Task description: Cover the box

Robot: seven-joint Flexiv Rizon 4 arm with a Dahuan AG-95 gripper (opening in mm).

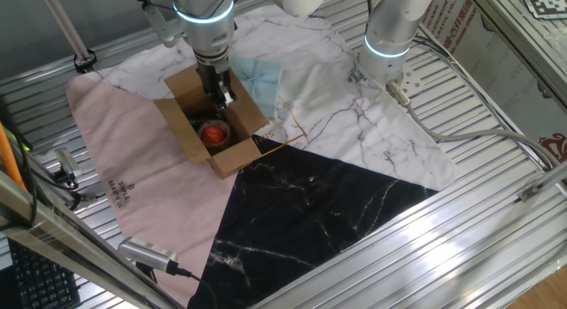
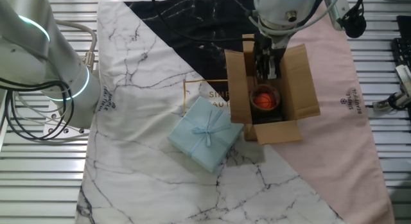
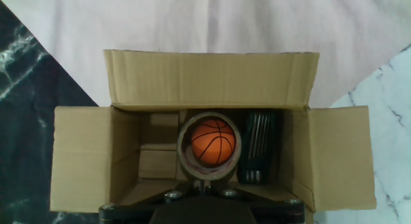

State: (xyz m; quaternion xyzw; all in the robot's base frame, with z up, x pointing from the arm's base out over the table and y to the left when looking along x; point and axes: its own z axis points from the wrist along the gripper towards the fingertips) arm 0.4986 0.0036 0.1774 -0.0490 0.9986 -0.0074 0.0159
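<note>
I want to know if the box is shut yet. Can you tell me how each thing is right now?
box: open, flaps spread out
orange ball: inside the box, sitting in a round holder
claw: hanging over the open box; shut
pale blue gift box: tied with a ribbon, lying beside the box

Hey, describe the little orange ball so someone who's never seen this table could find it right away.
Start at the open cardboard box on the pink part of the cloth, right under the robot's gripper. Look inside: the ball sits in a short round ring, beside a dark ribbed object. It is the only orange thing there, lined like a basketball.
</note>
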